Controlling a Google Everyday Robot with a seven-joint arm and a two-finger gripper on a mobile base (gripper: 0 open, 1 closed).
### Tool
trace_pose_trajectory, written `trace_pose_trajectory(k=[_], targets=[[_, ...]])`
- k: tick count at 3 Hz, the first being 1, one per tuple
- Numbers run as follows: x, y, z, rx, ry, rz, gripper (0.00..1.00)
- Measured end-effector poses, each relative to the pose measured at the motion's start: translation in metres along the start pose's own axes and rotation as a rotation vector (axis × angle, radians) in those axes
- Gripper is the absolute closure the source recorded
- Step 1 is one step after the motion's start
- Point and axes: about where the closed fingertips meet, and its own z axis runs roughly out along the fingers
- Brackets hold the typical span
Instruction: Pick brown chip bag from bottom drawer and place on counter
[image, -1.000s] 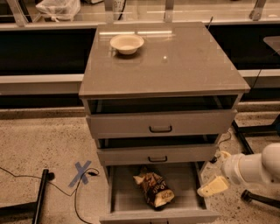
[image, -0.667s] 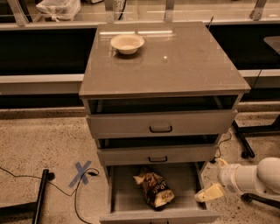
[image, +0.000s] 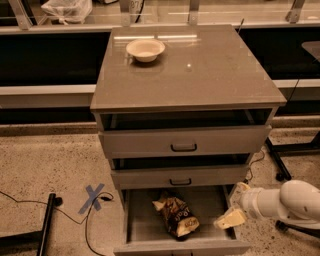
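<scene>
End effector (image: 230, 218) low at bottom drawer's (image: 142, 220) right wall. Brown chip bag (image: 175, 215) near, toward drawer middle, long axis back-left to front-right. Open or closed: open.

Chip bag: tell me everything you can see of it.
The brown chip bag is crinkled dark foil with tan ends and pale lettering. It lies slanted on the grey floor of the open bottom drawer. The gripper hangs to its right, at the drawer's right wall, not touching it.
</scene>
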Motion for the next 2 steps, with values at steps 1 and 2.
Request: trace_pose_trajectory(k=[1, 2], targets=[[0.011, 0.003, 0.047, -0.003, -0.022, -0.002, 0.00], [0.027, 0.006, 0.102, -0.006, -0.008, -0.002, 0.00]])
